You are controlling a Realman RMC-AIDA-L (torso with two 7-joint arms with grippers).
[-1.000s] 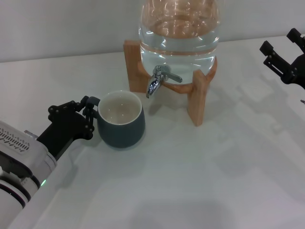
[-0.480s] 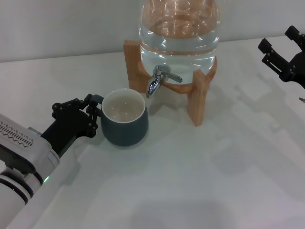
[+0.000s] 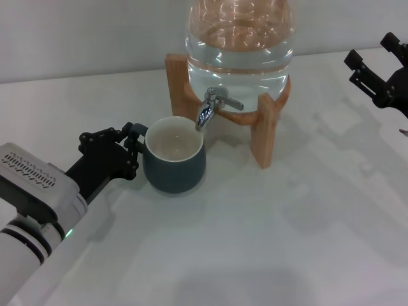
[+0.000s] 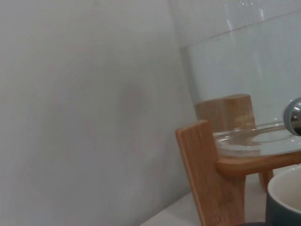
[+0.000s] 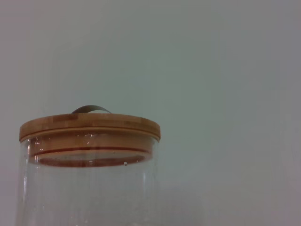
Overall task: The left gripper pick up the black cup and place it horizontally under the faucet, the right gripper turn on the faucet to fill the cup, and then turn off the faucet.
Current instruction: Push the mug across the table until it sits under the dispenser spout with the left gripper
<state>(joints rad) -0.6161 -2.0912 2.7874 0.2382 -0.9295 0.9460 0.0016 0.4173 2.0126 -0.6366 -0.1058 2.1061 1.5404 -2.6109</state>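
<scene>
Two arms: left one at work by the cup, right one idle at the far right edge of the head view.
Left gripper (image 3: 134, 148): fingers closed around the cup's handle, low over the table (image 3: 268, 242).
Cup (image 3: 173, 162): upright on the table, cream inside showing, its far rim right under the faucet spout.
Faucet (image 3: 210, 107): chrome, spout pointing down over the cup's rim, thin lever sticking out toward the right.
Jar (image 3: 240, 48): clear glass, holding water, seated in the wooden stand (image 3: 262, 131); bamboo lid (image 5: 89, 127) seen from the right wrist.
Right gripper (image 3: 376, 73): fingers spread apart, holding nothing, well apart from the faucet.
</scene>
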